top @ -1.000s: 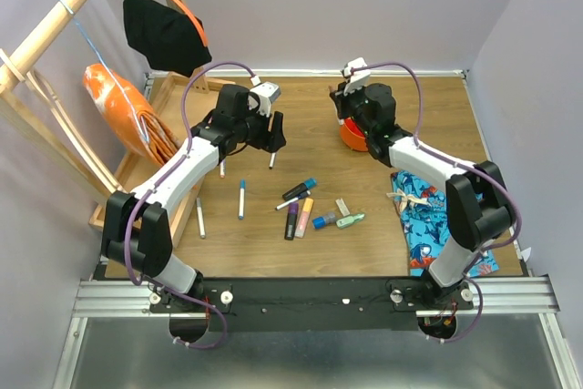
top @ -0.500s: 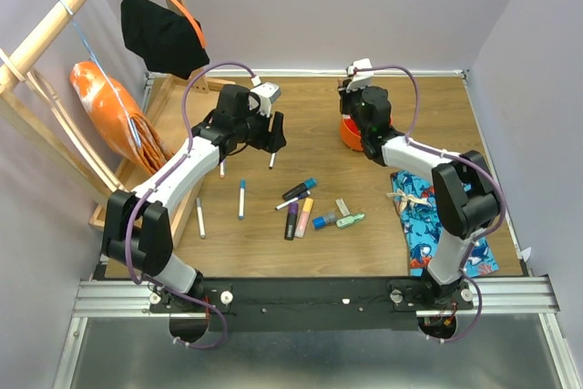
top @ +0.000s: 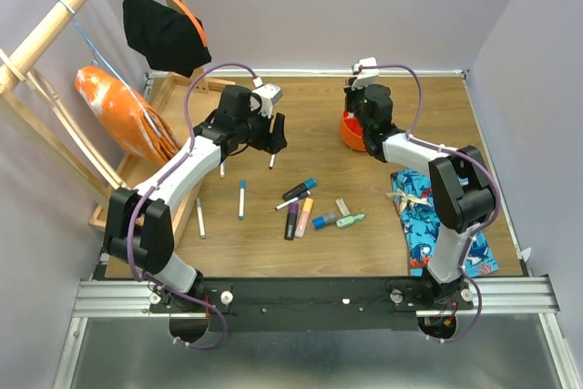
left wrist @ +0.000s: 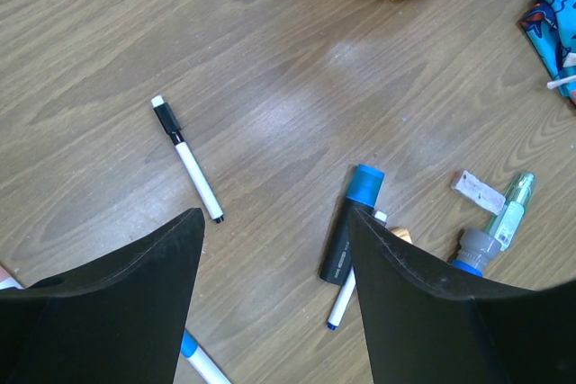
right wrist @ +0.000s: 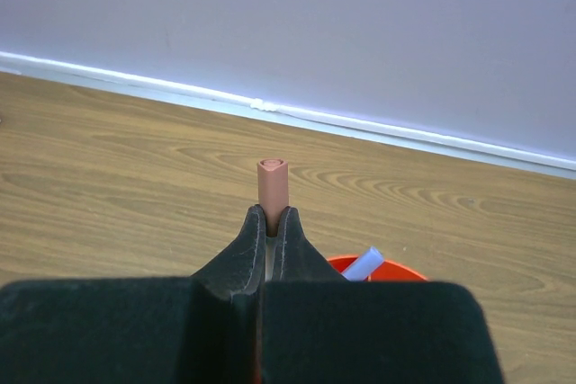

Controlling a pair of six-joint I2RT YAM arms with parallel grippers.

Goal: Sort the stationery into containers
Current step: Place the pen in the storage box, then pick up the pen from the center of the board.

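**Partly hidden from view**

Much of the orange pot shows past my right hand, which is clamped on a pinkish marker over it, the barrel hidden. Something pale pokes from the pot; I cannot tell what. My left hand hangs open left of the pot, over a black-capped pen. A patterned cloth lies near the pot.

Lilac walls; white strip along wall base; wood-grain tabletop; wooden rack left.
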